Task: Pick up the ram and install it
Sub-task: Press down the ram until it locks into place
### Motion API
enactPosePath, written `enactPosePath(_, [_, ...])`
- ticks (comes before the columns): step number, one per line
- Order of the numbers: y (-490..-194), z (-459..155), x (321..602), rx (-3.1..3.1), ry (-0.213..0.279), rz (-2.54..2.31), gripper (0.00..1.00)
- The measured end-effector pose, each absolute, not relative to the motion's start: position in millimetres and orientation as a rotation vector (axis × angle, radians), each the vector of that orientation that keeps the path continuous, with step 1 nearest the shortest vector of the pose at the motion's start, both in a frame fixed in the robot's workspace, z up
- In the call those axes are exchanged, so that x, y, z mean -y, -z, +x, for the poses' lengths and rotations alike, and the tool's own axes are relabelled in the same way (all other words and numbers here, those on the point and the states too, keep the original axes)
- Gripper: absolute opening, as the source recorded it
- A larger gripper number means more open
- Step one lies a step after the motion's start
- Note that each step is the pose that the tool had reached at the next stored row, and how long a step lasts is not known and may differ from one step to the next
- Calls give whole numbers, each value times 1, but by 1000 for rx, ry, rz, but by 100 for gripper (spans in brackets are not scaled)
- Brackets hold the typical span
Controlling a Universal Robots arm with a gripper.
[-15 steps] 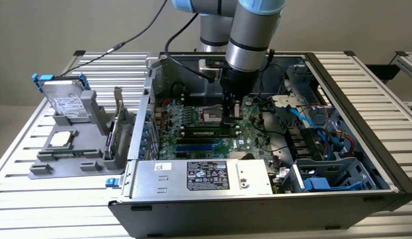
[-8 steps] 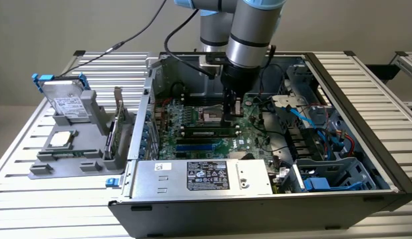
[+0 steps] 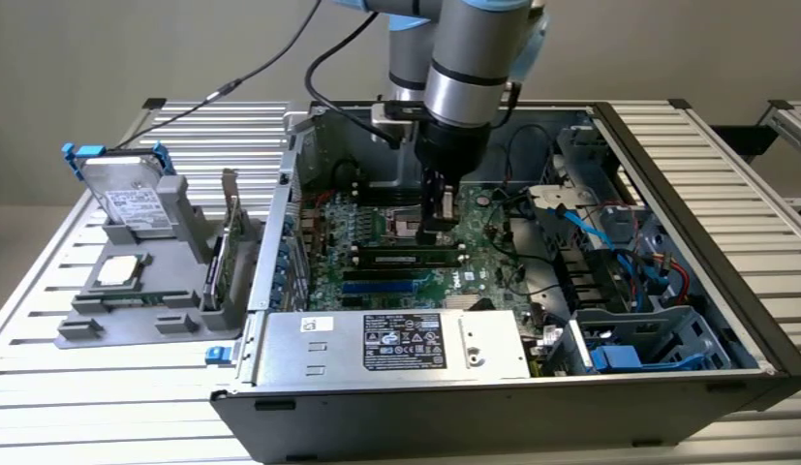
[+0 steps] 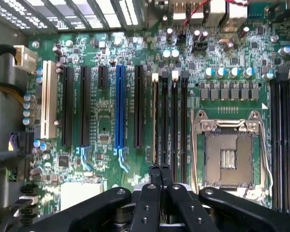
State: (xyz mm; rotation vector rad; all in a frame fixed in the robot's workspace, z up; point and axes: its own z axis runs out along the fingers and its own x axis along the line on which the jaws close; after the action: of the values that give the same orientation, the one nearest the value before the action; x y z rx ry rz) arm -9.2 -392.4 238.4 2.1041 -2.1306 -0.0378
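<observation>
The black gripper point(image 3: 438, 231) reaches down inside the open dark-grey computer case point(image 3: 710, 242), its closed fingers above the board near the long dark-green RAM stick point(image 3: 403, 258) lying in a motherboard slot; no contact is apparent. A grey plastic parts holder point(image 3: 122, 315) stands on the slatted aluminium table point(image 3: 64, 407) beside the case.

From my station I can read almost no text. The power supply point(image 3: 387, 345) at the front of the computer case point(image 3: 710, 291) carries a black label point(image 3: 404, 341) with white print and small marks — too fine for me to read. A small white sticker point(image 3: 318, 324) sits beside it, also not readable. On the motherboard point(image 4: 106, 111) I see white printing only — the only word I can make out is DELL.
</observation>
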Motion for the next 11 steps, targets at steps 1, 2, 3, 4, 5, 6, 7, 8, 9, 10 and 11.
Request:
enactPosePath(1, [-238, -13, 392, 2130, 37, 2104, 10])
enactPosePath(2, [-238, -16, 391, 2130, 36, 2103, 10])
enactPosePath(3, [-238, -19, 391, 2130, 35, 2103, 10])
enactPosePath(4, [-238, -22, 390, 2130, 35, 2103, 10])
enactPosePath(5, [-238, -25, 390, 2129, 34, 2102, 10])
enactPosePath(6, [-238, -28, 390, 2129, 34, 2102, 10])
enactPosePath(7, [-237, -31, 389, 2129, 33, 2102, 10])
enactPosePath(8, [-237, -34, 389, 2128, 32, 2101, 10])
enactPosePath(9, [-237, -37, 389, 2128, 32, 2101, 10])
enactPosePath(10, [-236, -40, 389, 2128, 31, 2101, 10])
enactPosePath(11, [-236, -43, 389, 2128, 31, 2100, 10])
